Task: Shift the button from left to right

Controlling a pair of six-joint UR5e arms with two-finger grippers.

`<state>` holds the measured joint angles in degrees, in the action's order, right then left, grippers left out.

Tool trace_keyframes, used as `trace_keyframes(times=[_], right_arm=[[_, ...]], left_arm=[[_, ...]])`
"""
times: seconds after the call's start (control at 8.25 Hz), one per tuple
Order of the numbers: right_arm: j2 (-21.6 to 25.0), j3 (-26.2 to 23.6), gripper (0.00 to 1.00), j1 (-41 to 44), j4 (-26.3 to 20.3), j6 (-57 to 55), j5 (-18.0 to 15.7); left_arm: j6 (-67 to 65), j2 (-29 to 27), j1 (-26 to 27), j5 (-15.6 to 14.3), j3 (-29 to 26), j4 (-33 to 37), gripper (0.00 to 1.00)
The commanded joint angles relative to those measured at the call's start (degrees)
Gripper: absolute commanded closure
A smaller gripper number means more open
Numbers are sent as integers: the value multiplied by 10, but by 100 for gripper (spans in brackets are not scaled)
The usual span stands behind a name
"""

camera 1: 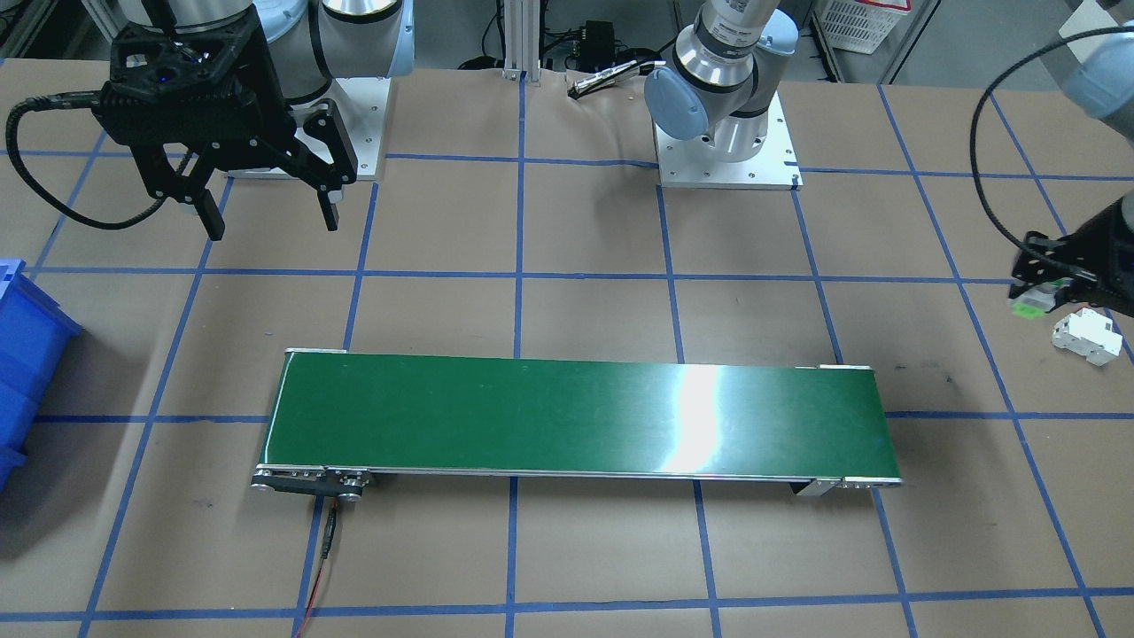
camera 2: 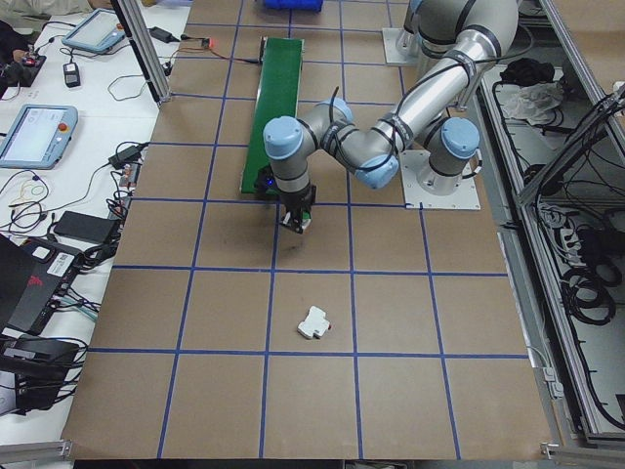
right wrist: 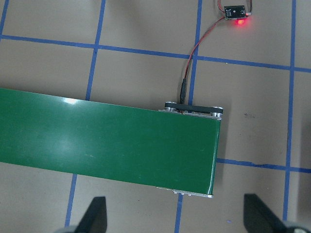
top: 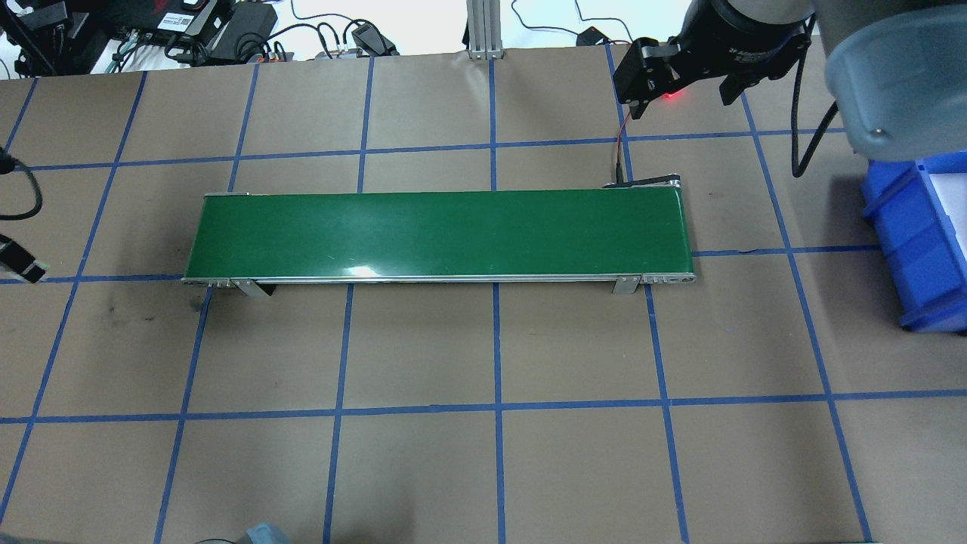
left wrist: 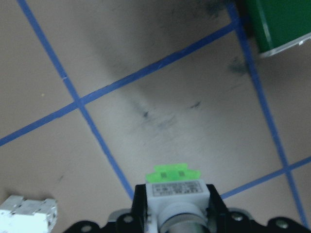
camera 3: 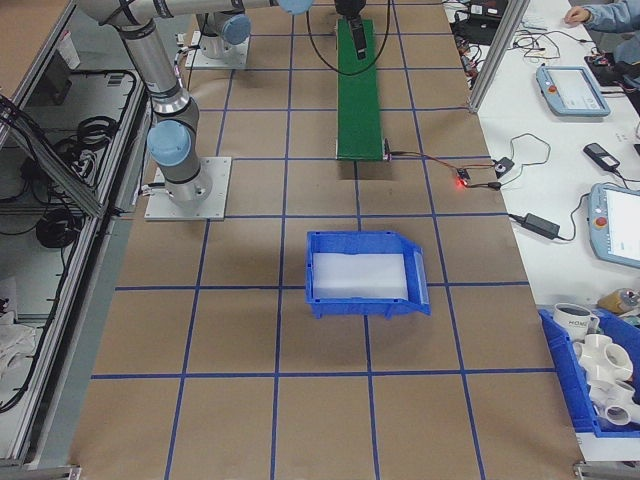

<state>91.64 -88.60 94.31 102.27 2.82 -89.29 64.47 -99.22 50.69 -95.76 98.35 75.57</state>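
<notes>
the button [left wrist: 175, 189] sits clamped between the jaws of the left gripper [left wrist: 176, 206], its lime-green base pointing away from the wrist camera and its printed label facing up. in the front-facing view the same button [camera 1: 1035, 301] shows at the far edge of the frame, lifted clear of the brown paper desk [camera 1: 567, 549], on the robot's left side beyond the end of the conveyor belt [camera 1: 576, 416]. the grip looks like it takes the white-grey body across its sides, which would leave the base free to land first when it is set down.

just beside it on the paper lies a white boxy block [camera 1: 1085, 335], apart from the jaws and untouched; it is not the thing to move.

the green belt runs between the two arms, so my guess is the button is meant to ride it across: placed at the near end and collected at the other. the right gripper [camera 1: 270, 213] fits that reading; it hangs over the desk near the belt's far end with its jaws wide apart and nothing in them, and its wrist camera looks down on that end of the belt [right wrist: 107, 145]. a blue bin [camera 3: 365, 272] stands on the right side, a likely drop place.

a small board with a red light [right wrist: 236, 13] is wired to the belt's motor end.
</notes>
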Motion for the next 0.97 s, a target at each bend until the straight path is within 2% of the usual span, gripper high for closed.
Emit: trace_keyframes(times=[0.0, 0.24, 0.48, 0.61, 0.73, 0.85], right_arm=[[-1, 0, 0, 0, -1, 0, 0], [0, 0, 0, 0, -1, 0, -1], [0, 0, 0, 0, -1, 0, -1], [0, 0, 0, 0, -1, 0, -1], [0, 0, 0, 0, -1, 0, -1], [0, 0, 0, 0, -1, 0, -1]], left_arm=[[-163, 14, 91, 64, 1, 40, 100], [-290, 3, 152, 64, 3, 34, 100], [-359, -25, 167, 64, 0, 23, 100], [-360, -47, 169, 65, 0, -22, 100], [-363, -72, 173, 77, -1, -39, 100], [-377, -86, 176, 114, 0, -62, 100]])
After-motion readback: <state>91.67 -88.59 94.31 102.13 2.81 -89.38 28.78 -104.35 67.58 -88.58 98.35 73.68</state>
